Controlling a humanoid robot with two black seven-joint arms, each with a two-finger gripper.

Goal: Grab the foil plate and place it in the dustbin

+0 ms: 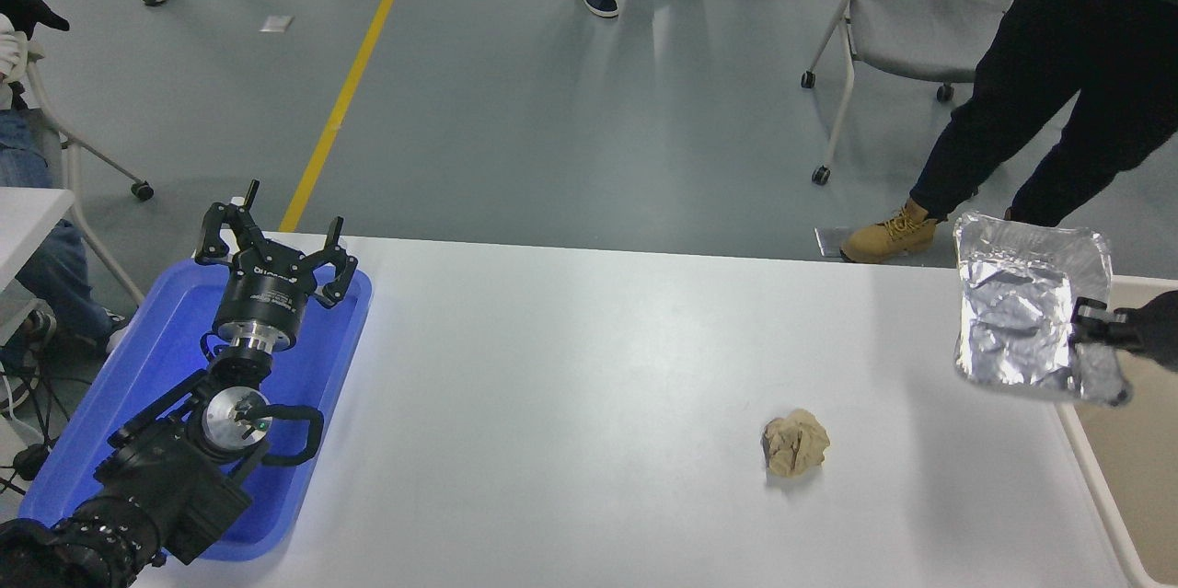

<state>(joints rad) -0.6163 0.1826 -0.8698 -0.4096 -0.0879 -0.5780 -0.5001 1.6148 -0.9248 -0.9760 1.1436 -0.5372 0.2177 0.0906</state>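
Observation:
The foil plate (1017, 312), shiny and wrinkled, hangs in the air at the table's right end, tilted toward me, over the table edge and the dustbin's rim. My right gripper (1086, 323) comes in from the right edge and is shut on the plate's right rim. The dustbin (1127, 450), beige with a pale rim, stands past the table's right edge, only partly in view. My left gripper (274, 243) is parked at the lower left, open, above the blue tray.
A crumpled tan paper ball (795, 443) lies on the white table (571, 367) right of centre. A blue tray (147, 367) sits at the left. A person's legs (1012, 109) and a wheeled chair (911, 8) stand beyond the far right corner.

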